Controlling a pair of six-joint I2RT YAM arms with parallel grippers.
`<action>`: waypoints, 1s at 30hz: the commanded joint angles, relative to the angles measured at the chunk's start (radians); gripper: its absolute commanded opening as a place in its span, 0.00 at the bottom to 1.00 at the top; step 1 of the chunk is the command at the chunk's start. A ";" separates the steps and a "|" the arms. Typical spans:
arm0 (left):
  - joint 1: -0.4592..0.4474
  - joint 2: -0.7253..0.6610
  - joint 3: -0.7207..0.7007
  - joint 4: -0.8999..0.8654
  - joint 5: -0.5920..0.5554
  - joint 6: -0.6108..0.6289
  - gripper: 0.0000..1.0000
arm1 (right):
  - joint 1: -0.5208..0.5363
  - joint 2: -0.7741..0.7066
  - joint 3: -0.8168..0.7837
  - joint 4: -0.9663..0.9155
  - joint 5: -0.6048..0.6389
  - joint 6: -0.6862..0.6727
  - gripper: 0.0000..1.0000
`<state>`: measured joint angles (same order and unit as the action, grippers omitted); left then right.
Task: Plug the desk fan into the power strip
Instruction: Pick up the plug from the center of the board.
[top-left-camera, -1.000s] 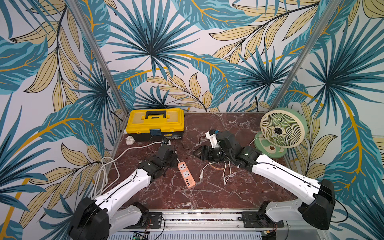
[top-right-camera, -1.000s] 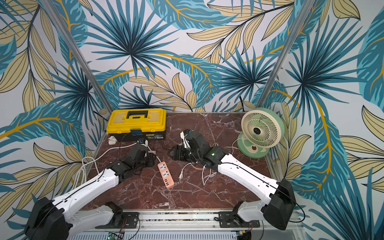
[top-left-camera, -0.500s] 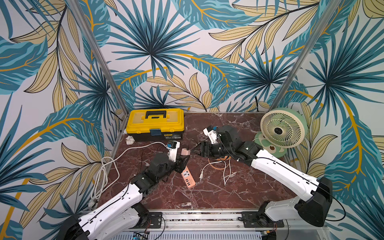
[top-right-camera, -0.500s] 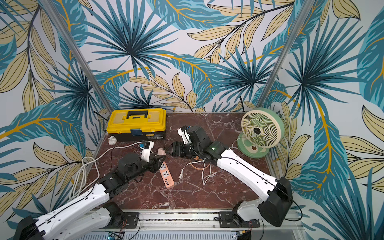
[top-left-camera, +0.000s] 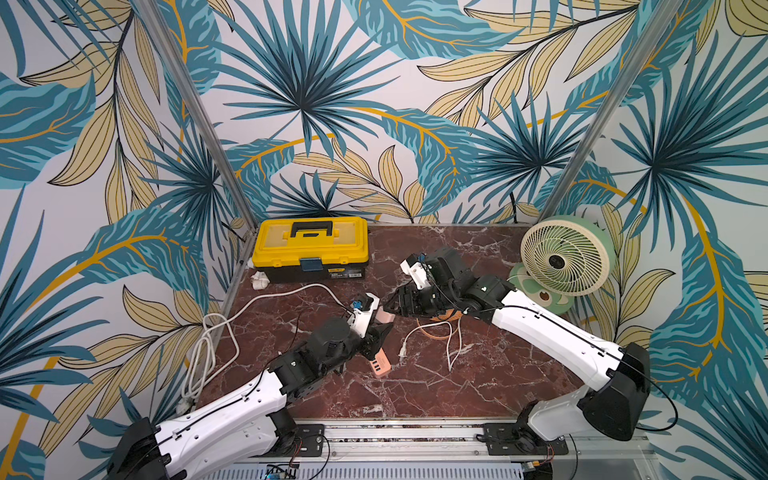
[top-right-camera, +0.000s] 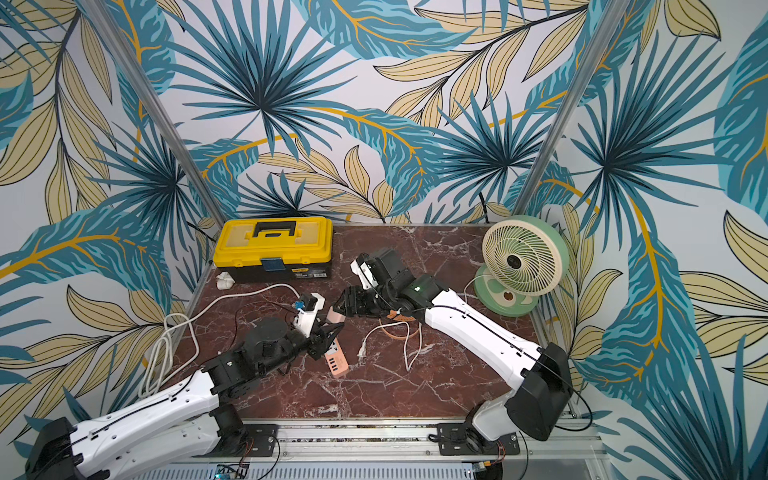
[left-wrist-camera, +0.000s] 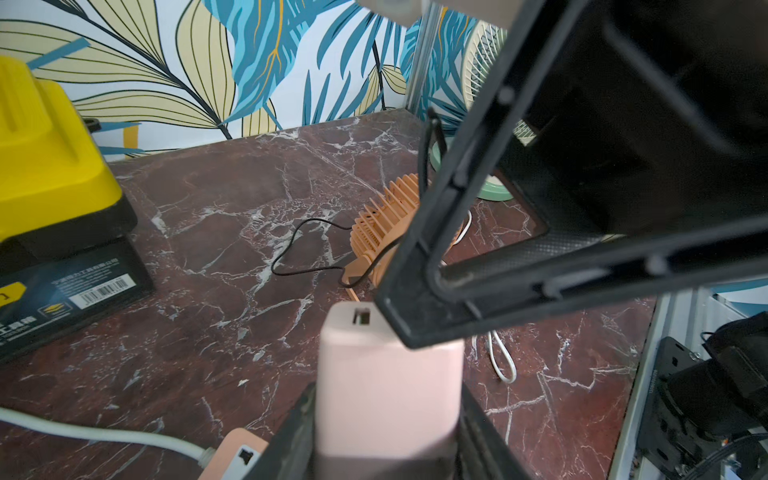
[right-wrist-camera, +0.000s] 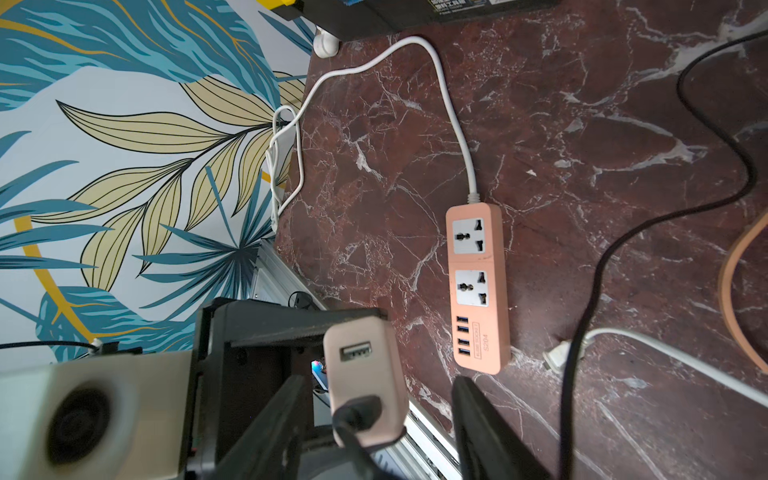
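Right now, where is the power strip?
The power strip lies on the marble table, front centre in both top views, its far end hidden below the left gripper, with a loose white plug to its right.

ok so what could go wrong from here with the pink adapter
The pink adapter is clamped only by the left gripper, with the right gripper open on either side of it; a mistimed release could drop it. The power strip lies loose on the table, so pushing a plug in may slide it. The white cable beside it could snag an arm.
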<state>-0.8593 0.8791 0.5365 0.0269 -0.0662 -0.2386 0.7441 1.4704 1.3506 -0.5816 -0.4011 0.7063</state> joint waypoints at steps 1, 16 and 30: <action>-0.014 0.010 0.026 0.023 -0.025 0.051 0.00 | 0.009 -0.002 -0.012 -0.032 -0.003 -0.036 0.58; -0.022 0.000 0.030 0.025 0.000 0.056 0.00 | 0.017 0.020 -0.016 -0.046 -0.009 -0.050 0.50; -0.032 -0.004 0.035 0.012 0.023 0.050 0.00 | 0.024 0.005 -0.051 0.008 -0.037 -0.041 0.33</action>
<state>-0.8871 0.8818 0.5373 0.0105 -0.0555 -0.1921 0.7658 1.4853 1.3319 -0.5884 -0.4290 0.6682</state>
